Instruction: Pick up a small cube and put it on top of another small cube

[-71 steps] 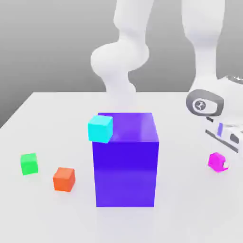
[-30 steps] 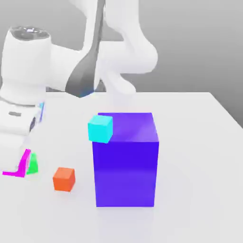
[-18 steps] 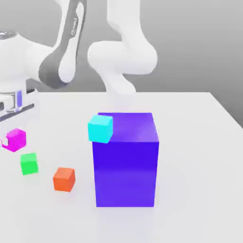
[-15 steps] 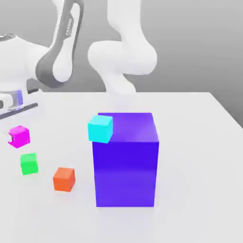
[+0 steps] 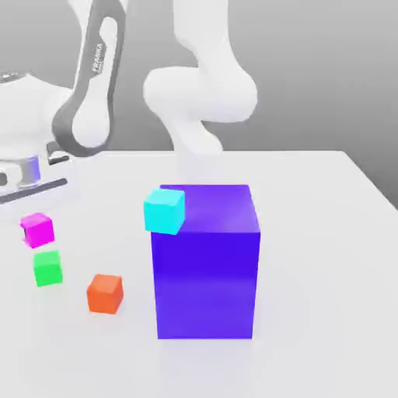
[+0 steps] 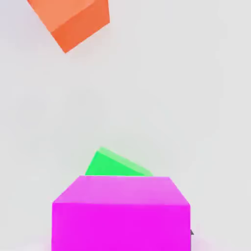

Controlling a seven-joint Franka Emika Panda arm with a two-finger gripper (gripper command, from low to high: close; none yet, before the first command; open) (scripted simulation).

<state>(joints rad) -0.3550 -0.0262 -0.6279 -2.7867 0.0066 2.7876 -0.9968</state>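
Note:
The small magenta cube (image 5: 37, 230) hangs in the air under my hand at the exterior view's left, with my gripper (image 5: 34, 224) shut on it. It sits just above the small green cube (image 5: 47, 267), which rests on the table, and is shifted slightly toward the exterior view's left of it. In the hand view the magenta cube (image 6: 120, 213) looms close, and part of the green cube (image 6: 115, 163) peeks out past its edge.
An orange cube (image 5: 104, 293) lies close to the green one; the hand view also catches the orange cube (image 6: 72, 20). A big blue-purple block (image 5: 206, 260) stands mid-table with a cyan cube (image 5: 164, 210) at its upper corner. The white table (image 5: 319, 241) stretches to the right.
My hand carried the magenta cube from the exterior view's right across to the left. Over the last half second it has shifted slightly right and down, closer over the green cube.

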